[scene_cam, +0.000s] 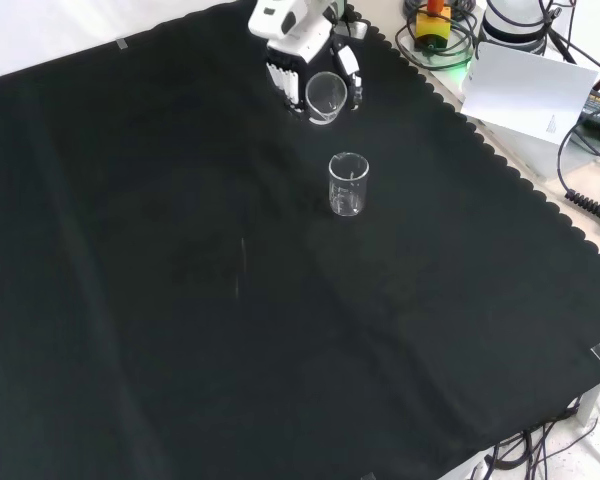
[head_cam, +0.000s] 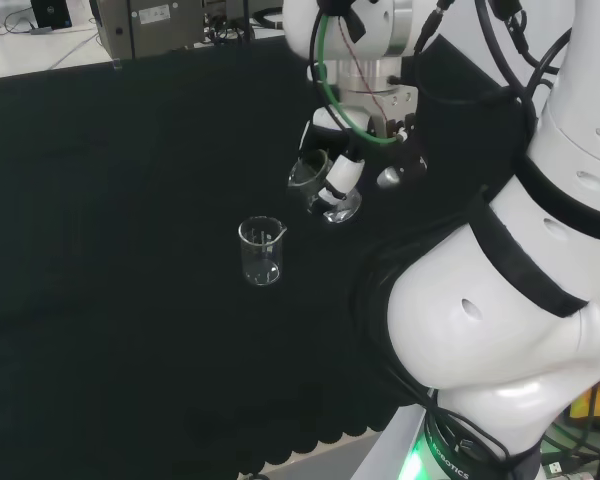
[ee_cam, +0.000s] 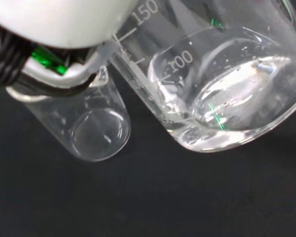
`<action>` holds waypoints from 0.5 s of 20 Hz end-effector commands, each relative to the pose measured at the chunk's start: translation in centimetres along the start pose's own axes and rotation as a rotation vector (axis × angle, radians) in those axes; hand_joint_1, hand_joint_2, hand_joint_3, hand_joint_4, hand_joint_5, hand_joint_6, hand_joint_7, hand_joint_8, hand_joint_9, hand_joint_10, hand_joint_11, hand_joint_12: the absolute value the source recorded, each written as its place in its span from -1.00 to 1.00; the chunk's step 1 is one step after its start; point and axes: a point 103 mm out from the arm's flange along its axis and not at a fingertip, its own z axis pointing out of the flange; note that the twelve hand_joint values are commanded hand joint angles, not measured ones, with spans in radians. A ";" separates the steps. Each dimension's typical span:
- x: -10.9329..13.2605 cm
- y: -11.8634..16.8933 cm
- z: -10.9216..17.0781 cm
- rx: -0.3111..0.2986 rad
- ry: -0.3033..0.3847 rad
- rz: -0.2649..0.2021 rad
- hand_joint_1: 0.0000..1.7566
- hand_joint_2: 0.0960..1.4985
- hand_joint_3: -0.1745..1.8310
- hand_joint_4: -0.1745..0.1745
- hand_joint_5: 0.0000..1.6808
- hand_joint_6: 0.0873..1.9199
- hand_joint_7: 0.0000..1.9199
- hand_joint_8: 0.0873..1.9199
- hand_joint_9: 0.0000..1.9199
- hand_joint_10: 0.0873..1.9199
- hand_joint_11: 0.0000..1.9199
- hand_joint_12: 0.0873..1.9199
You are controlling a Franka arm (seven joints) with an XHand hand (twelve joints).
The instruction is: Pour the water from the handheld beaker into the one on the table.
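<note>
Closest to my wrist cam is the held beaker (ee_cam: 222, 94): clear glass, white graduation marks on the wall, rounded base, w/ clear water (ee_cam: 237, 103) pooled low inside against base and lower wall. It's tilted, not upright. A blurred white bit of the hand (ee_cam: 59, 19) sits just over it, w/ black cabling and a green wire beside. In the head view I see the hand (head_cam: 342, 170) hanging below the arm's white wrist, black-and-white fingers curled round the beaker (head_cam: 320, 185), which is held clear of the cloth, mouth leaning to view-left. Front view: the hand (scene_cam: 298, 55) comes in from the top edge, fingers wrapped round the glass (scene_cam: 325, 97), its round rim facing the cam. Outward from there, the table beaker (scene_cam: 348, 184) stands upright on the black cloth (scene_cam: 180, 300), near the held one but not touching; in the head view it (head_cam: 261, 251) sits lower-left of the hand. Same sort of ware: clear cylinder, small spout at the rim, faint marks; can't tell if anything's in it. On wrist cam its round base (ee_cam: 96, 131) shows through beside the held glass. Cloth is matte black, scalloped edge.
</note>
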 end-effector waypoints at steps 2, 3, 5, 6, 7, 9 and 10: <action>1.6 1.3 0.6 0.107 -0.078 -0.010 0.51 -0.35 -0.10 -1.00 0.72 -0.71 0.59 -0.80 0.87 -1.00 0.52 -0.39; 1.7 1.5 0.6 0.121 -0.090 -0.008 0.51 -0.35 -0.10 -1.00 0.72 -0.70 0.58 -0.80 0.87 -1.00 0.52 -0.39; 1.8 1.7 0.6 0.147 -0.110 -0.007 0.51 -0.35 -0.09 -1.00 0.71 -0.70 0.58 -0.79 0.87 -1.00 0.52 -0.39; 1.9 1.8 0.6 0.160 -0.124 -0.005 0.51 -0.36 -0.09 -1.00 0.71 -0.70 0.58 -0.79 0.87 -1.00 0.52 -0.39; 1.9 1.9 0.6 0.173 -0.133 0.000 0.51 -0.36 -0.09 -1.00 0.71 -0.69 0.58 -0.79 0.87 -1.00 0.52 -0.39; 1.9 2.0 0.8 0.201 -0.146 0.010 0.51 -0.36 -0.09 -1.00 0.71 -0.69 0.58 -0.78 0.87 -1.00 0.52 -0.39; 1.9 2.1 0.8 0.212 -0.153 0.014 0.51 -0.36 -0.09 -1.00 0.71 -0.69 0.58 -0.78 0.87 -1.00 0.52 -0.39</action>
